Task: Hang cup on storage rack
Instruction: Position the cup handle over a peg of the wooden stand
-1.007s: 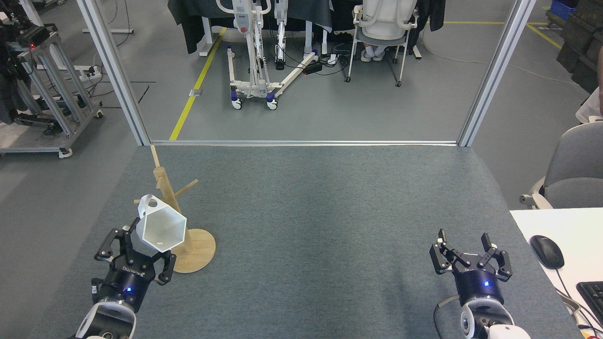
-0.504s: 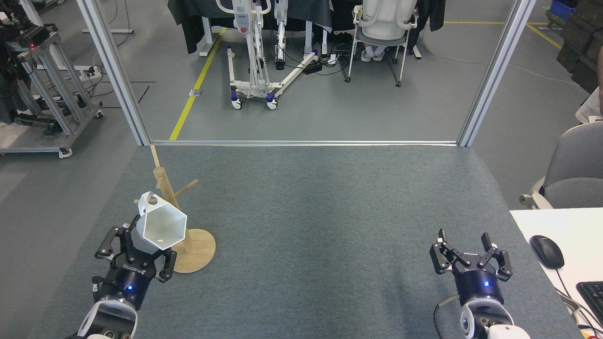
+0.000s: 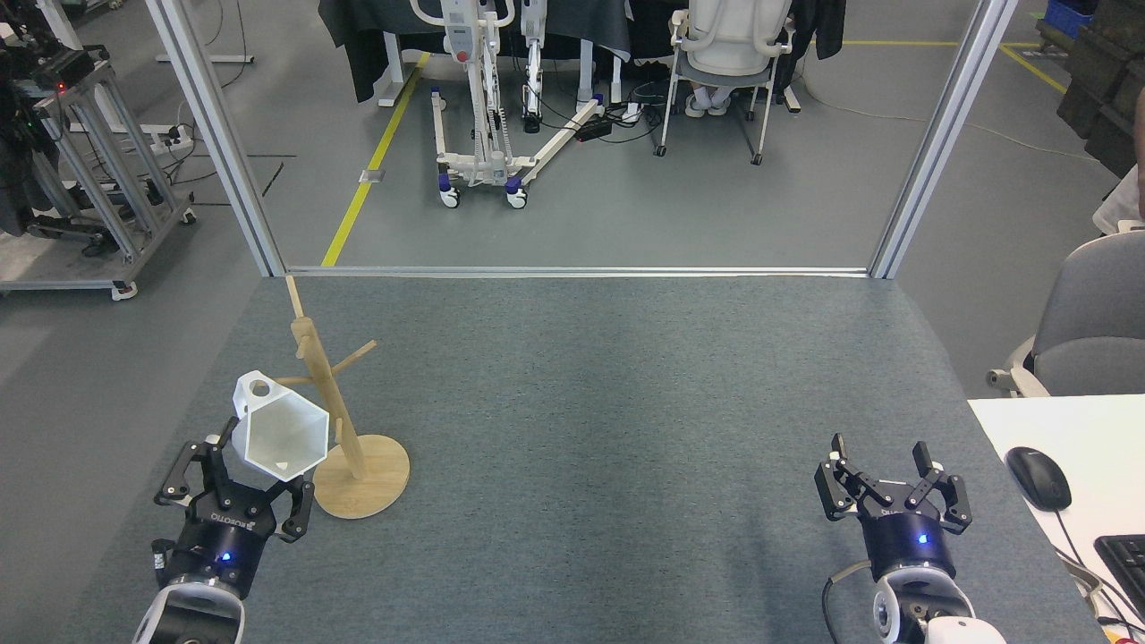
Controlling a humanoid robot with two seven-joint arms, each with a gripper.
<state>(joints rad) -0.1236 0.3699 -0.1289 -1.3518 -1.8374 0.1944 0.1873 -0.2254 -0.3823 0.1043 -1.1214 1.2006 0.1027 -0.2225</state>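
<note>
The left gripper [image 3: 234, 487] grips the white faceted cup [image 3: 279, 436], hexagonal mouth facing the camera; the right gripper [image 3: 889, 483] is open.

Legible text, one item: white lettering on the black body of the left gripper [image 3: 234, 483], lower left of the frame, printed just below the finger linkages. It appears to read "ROBOTIQ", though the characters are small and seen at an angle, so the reading is uncertain.

Right gripper [image 3: 892, 487], lower right of the frame: no lettering can be made out on its body.

Keyboard [image 3: 1123, 559] at the right edge: key legends too small to read.

No other labels, numbers or signs are readable.
</note>
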